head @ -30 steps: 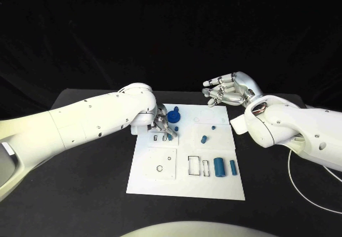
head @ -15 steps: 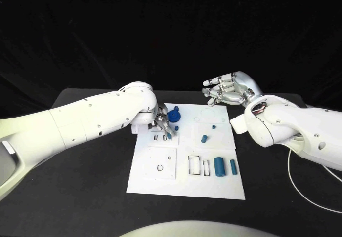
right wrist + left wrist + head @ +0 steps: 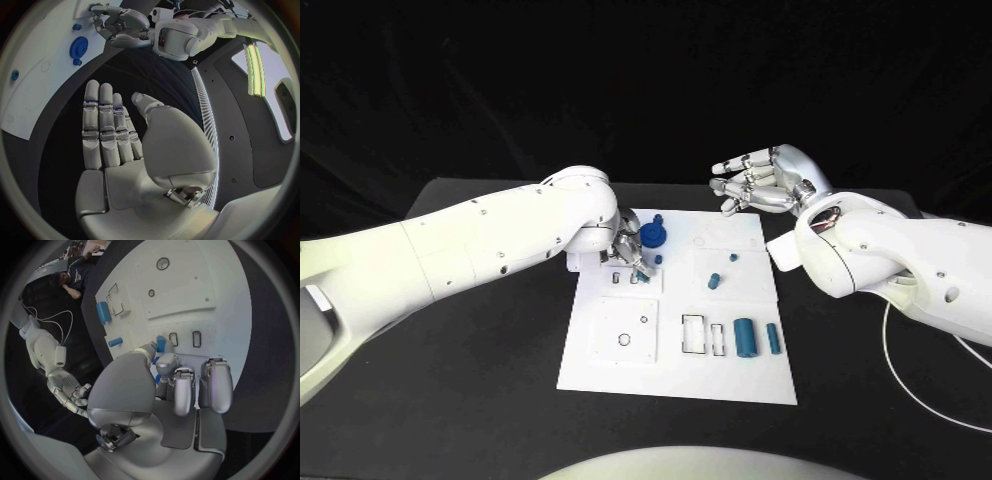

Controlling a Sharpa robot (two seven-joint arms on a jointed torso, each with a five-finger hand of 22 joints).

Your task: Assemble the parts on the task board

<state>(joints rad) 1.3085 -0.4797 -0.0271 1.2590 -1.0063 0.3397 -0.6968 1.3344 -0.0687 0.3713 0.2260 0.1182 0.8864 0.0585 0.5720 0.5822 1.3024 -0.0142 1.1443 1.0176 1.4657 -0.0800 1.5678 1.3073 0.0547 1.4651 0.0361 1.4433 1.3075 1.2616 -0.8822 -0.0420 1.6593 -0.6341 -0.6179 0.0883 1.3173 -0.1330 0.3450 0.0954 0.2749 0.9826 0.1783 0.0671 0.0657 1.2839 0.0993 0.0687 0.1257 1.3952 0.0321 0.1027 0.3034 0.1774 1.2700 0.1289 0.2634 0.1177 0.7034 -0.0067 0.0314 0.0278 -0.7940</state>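
The white task board (image 3: 733, 385) lies in the middle of the black table. My left hand (image 3: 620, 250) is low over the board's far left part, beside the blue gear (image 3: 653, 237). It pinches a small blue part (image 3: 161, 344) between thumb and fingertips, just above two small rectangular slots (image 3: 197, 338). My right hand (image 3: 762, 182) hangs raised beyond the board's far right corner, fingers straight and holding nothing. The right wrist view shows this hand (image 3: 125, 145), with the gear (image 3: 79, 48) and my left hand (image 3: 122, 22) beyond it.
Two small blue pegs (image 3: 731, 259) (image 3: 714, 281) stand on the board's right half. A blue cylinder (image 3: 744, 338) and a thinner blue piece (image 3: 772, 336) lie near the front right, beside rectangular outlines (image 3: 692, 335). A white cable (image 3: 906, 370) runs along the table's right side.
My left hand's fingertips have shifted slightly over the slots with the small blue part. The right hand has not moved.
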